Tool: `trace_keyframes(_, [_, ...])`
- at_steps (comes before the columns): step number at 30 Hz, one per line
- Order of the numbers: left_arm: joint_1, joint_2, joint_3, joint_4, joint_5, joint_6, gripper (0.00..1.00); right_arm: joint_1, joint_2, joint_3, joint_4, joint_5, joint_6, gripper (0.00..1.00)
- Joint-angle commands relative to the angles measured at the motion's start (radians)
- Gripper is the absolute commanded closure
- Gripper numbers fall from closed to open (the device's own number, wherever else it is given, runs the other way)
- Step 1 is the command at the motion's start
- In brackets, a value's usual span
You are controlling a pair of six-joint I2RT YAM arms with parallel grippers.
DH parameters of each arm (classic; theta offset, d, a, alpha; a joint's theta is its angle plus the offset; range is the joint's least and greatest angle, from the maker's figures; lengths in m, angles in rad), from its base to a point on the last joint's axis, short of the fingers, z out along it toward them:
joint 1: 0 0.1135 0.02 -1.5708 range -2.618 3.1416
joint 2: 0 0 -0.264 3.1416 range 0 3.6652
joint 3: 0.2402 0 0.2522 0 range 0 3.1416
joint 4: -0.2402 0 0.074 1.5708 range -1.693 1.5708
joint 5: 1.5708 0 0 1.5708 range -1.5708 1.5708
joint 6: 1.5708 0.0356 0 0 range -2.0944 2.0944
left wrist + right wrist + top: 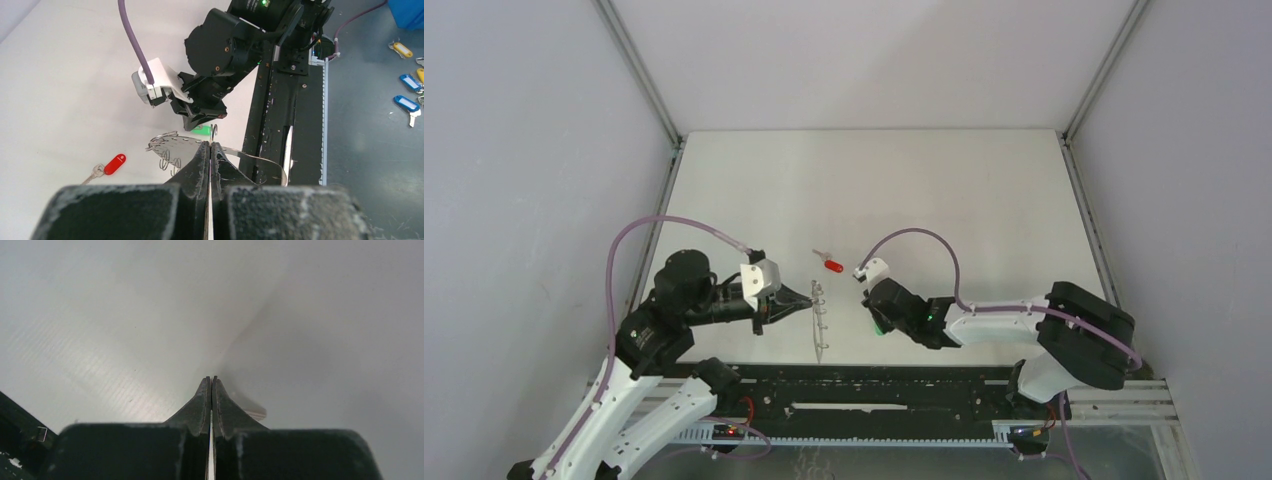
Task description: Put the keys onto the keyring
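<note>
The left arm (674, 300) and the right arm (994, 325) have black joints and white links. A thin purple cable (133, 42) runs along each to a white wrist block (157, 82); the black fingers (199, 165) look dusty grey.

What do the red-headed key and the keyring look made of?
Small red-headed key: the head looks like glossy moulded plastic, opaque with a soft highlight; its silver blade looks metal. Thin silvery keyring with wire loops: likely polished metal, since it glints brightly along its curve.
</note>
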Motion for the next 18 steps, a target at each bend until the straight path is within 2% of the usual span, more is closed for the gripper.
trace_keyframes(1, [0.005,-0.013,0.014,0.049,-0.001,-0.007,1.00,0.009,0.027,-0.003,0.075,0.051,0.049,0.94])
trace_keyframes(3, [0.005,-0.011,0.014,0.048,0.002,-0.007,1.00,0.006,0.031,-0.007,0.078,0.029,0.062,0.79])
trace_keyframes(5, [0.005,-0.007,0.015,0.050,0.005,-0.009,1.00,-0.008,0.033,-0.010,0.083,-0.002,0.073,0.74])
trace_keyframes(13, [0.005,-0.007,0.021,0.051,0.007,-0.010,1.00,-0.076,-0.023,-0.027,0.067,-0.153,0.081,0.61])
trace_keyframes(18, [0.006,-0.008,0.021,0.053,0.007,-0.013,1.00,-0.102,-0.059,-0.050,0.062,-0.214,0.080,0.58])
